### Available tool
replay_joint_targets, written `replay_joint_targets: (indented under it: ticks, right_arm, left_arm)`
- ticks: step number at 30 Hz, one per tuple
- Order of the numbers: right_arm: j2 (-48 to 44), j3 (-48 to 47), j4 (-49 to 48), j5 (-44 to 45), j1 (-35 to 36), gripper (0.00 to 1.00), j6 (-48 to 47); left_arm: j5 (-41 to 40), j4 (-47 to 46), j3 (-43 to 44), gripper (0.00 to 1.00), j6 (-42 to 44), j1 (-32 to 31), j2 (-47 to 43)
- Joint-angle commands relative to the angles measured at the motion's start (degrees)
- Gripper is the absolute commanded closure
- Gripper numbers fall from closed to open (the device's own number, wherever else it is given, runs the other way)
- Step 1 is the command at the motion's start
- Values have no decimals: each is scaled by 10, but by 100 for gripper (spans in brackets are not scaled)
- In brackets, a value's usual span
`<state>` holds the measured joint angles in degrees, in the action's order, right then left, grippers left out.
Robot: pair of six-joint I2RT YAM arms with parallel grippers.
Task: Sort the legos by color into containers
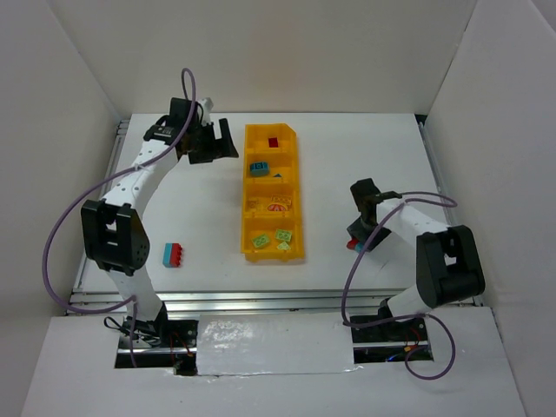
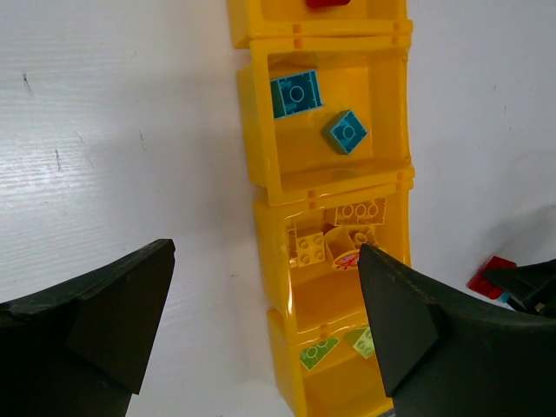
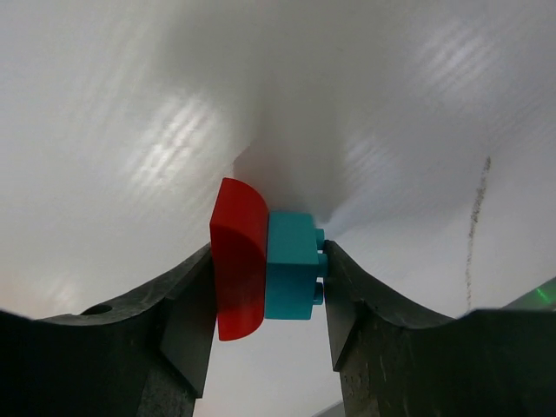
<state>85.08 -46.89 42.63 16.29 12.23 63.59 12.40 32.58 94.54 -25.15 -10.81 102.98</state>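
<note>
The left gripper (image 1: 215, 144) is held wide open, and nothing is found between its fingers (image 2: 95, 321). Bare white table (image 1: 200, 208) lies below it and back toward its own arm's base, while a side wall (image 1: 78, 104) stands near on its outer side. Well behind this gripper, close to the left arm's base, a joined blue and red pair (image 1: 173, 255) is seen lying on the table. Its long axis runs front to back and its blue side is turned outward.

Just beside the left gripper, on its inner side, the bin (image 1: 247, 200) is placed. Its long axis runs from the far side toward the arms, and the cut corner is at the far end. In the left wrist view the bin is seen ahead, between the open fingers. From the far end, one red brick (image 1: 273, 142), two teal bricks (image 2: 295, 94), several yellow bricks (image 2: 310, 248) and green bricks (image 1: 260, 241) are seen, each colour in its own compartment. A red mark (image 2: 346, 258) is seen on one yellow piece, but it cannot be read.

A strip of bare table separates the bin from the right gripper (image 3: 268, 282). Its fingers (image 3: 187, 304) are closed on a red piece (image 3: 239, 259) and a teal brick (image 3: 291, 265), which are joined side by side. The studs of the teal one point toward one finger, and the long axis of the red one runs along the fingers.
</note>
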Motion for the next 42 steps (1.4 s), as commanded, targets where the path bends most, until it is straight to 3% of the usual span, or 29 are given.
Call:
replay_joint_targets:
  ticks: [1,7,12,17,21,28,37,42]
  right_arm:
    - [-33,-56,-24,12,9,100,-79]
    - [7,-245,54,12,35,100,-130]
    - [56,-418,133,19,60,100,-143]
    - [122,-584,211,62,117,100,-154]
    - [127,-613,216,60,144,100,-146]
    - [105,-596,198,7,152,100,-119]
    - [66,-544,155,-19,156,100,-21]
    - [69,-564,149,-17,156,100,3]
  left_arm:
    - [20,26,64,0,15,-1,5]
    - [116,50,110,1,13,-34,29]
    - [280,2,113,0,18,-89,47]
    - [364,-64,119,0,-26,-132,60]
    - [374,-117,119,3,-61,-147,70]
    - [368,-128,130,5,-76,-156,82]
    - [373,-241,91,9,-164,-156,74]
    - [366,-248,99,15,-180,-157,83]
